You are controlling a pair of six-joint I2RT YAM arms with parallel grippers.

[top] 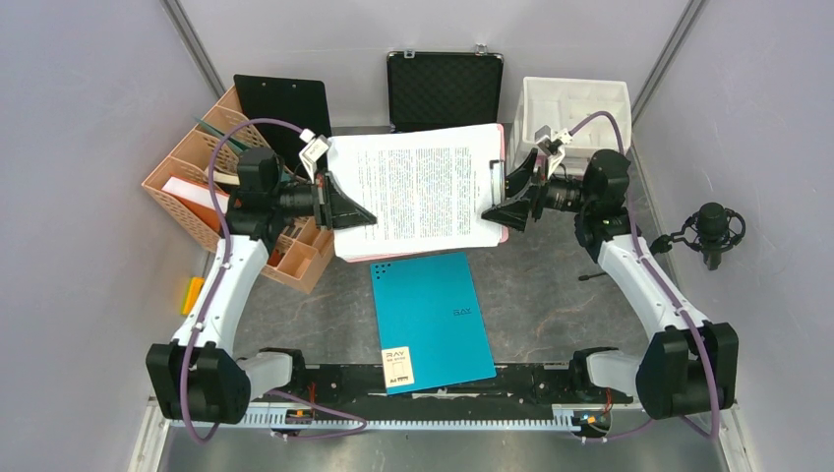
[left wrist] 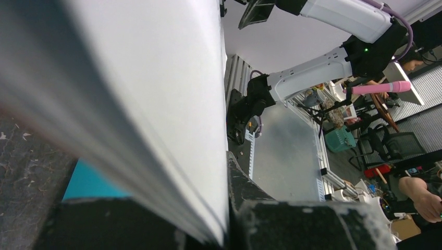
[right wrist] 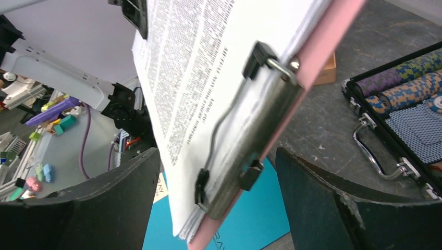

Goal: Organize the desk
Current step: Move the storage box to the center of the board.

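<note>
A pink clipboard with a thick stack of printed paper [top: 418,192] hangs above the desk [top: 551,295], roughly level. My left gripper [top: 344,211] is shut on its left edge; in the left wrist view the stack [left wrist: 156,78] fills the gap and presses against one finger [left wrist: 245,182]. My right gripper [top: 502,202] is at the clip end. In the right wrist view its fingers [right wrist: 114,198] stand wide apart on either side of the metal clip [right wrist: 250,140] without touching it, so this gripper [right wrist: 219,172] is open. A teal folder [top: 433,315] lies flat on the desk below.
An open black case [top: 445,90] holding poker chips [right wrist: 401,104] stands at the back. A white bin [top: 575,103] is at the back right. A brown organizer [top: 192,187] with a black clipboard stands at the left. A microphone [top: 713,231] sits by the right wall.
</note>
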